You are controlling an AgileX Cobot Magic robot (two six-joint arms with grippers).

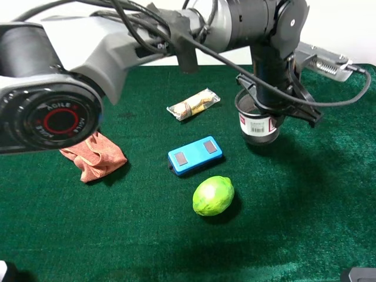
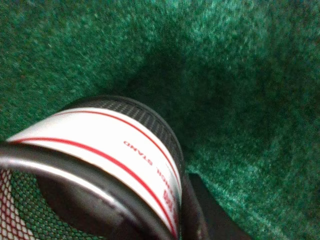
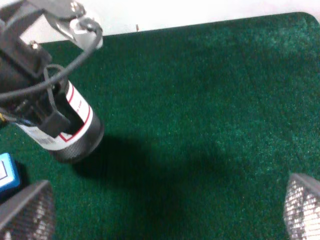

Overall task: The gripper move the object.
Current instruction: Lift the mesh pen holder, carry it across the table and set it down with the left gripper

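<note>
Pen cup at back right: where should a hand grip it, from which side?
Grip the pen cup by its rim wall, coming straight down, one finger inside and one outside. It stands upright, mouth open to the top, and the thin mesh wall suits a narrow pinch. The left hand looks clamped there that way.

The green tabletop (image 1: 305, 223) carries a lime (image 1: 213, 195), blue box (image 1: 195, 155), wrapped packet (image 1: 194, 104) and crumpled orange cloth (image 1: 94, 155); whether the pen cup (image 1: 258, 126) touches it is unclear.
</note>
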